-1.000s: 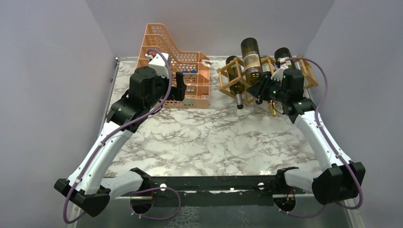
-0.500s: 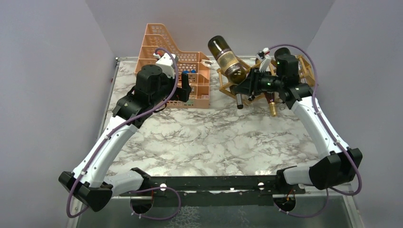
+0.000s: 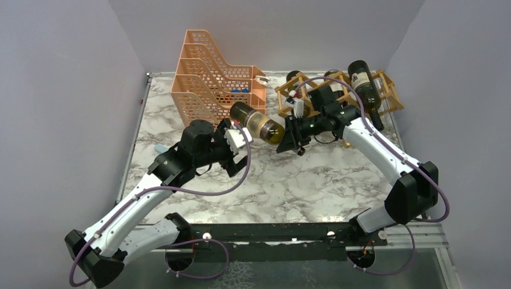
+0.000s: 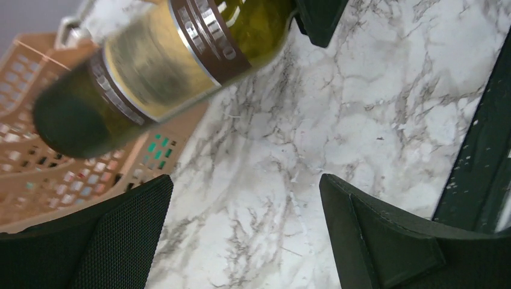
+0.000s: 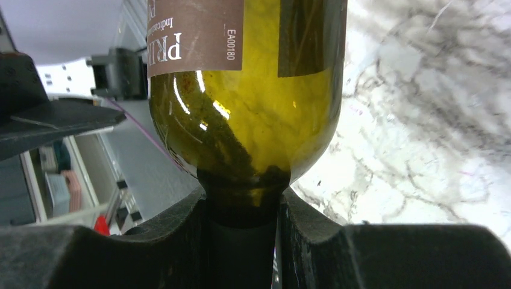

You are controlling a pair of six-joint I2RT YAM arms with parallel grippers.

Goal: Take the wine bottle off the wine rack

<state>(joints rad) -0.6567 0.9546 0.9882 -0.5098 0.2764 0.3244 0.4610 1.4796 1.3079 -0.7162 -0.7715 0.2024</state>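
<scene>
Wine bottle (image 3: 259, 124) hangs over the middle of the desk (image 3: 289, 180), lying nearly level, its base pointing left toward the orange tray organizer (image 3: 205, 78) and its neck to the right. It is clear of the wine rack (image 3: 391, 95), which stands at the far right with several other bottles lodged in its cells. The right tool (image 5: 244, 217) is clenched round the neck just below the shoulder, dark glass pinched between both fingers. That makes sense to me: on a racked bottle the neck is the end that pokes out of a diamond cell, so it is the natural place to grip. The drawback is that the heavy body overhangs well away from the grip, so I'd worry about it drooping or twisting. That looks like the reason the left tool (image 4: 244, 186) sits near the base end with its jaws spread wide and nothing in them. The fat end of the bottle looms just beyond its fingers, not touching as far as I can tell. I'd judge it is placed to steady or take the weight. The lifting-off part looks done to me, and what's left is getting the bottle safely supported.
</scene>
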